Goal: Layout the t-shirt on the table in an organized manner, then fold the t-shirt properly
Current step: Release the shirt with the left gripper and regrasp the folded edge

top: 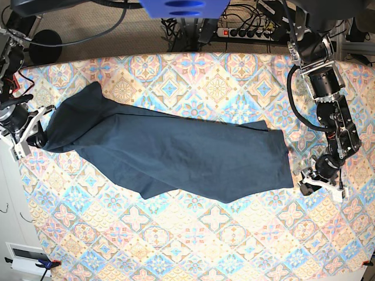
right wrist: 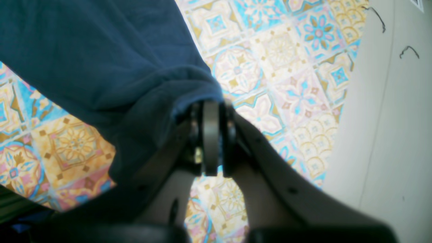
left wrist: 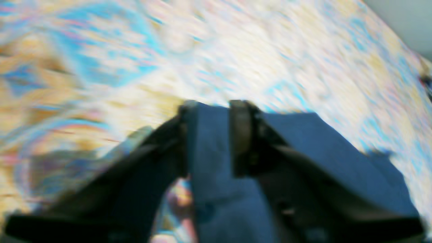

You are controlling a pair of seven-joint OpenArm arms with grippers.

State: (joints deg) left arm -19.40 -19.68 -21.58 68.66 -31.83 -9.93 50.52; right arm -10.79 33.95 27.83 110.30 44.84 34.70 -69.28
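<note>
Lying across the patterned table (top: 234, 240): the dark t-shirt (top: 176, 146), stretched slantwise with hem and sleeves uneven, probably in need of straightening before folding. Pinched at 1 end between the pressed-together fingers of the right gripper (right wrist: 217, 103), raised in a small peak there, likely to pull or anchor that end. Spread at the opposite end, beside a corner: the 2 fingers of the left gripper (left wrist: 215, 105), probably for grasping or releasing cloth
</note>
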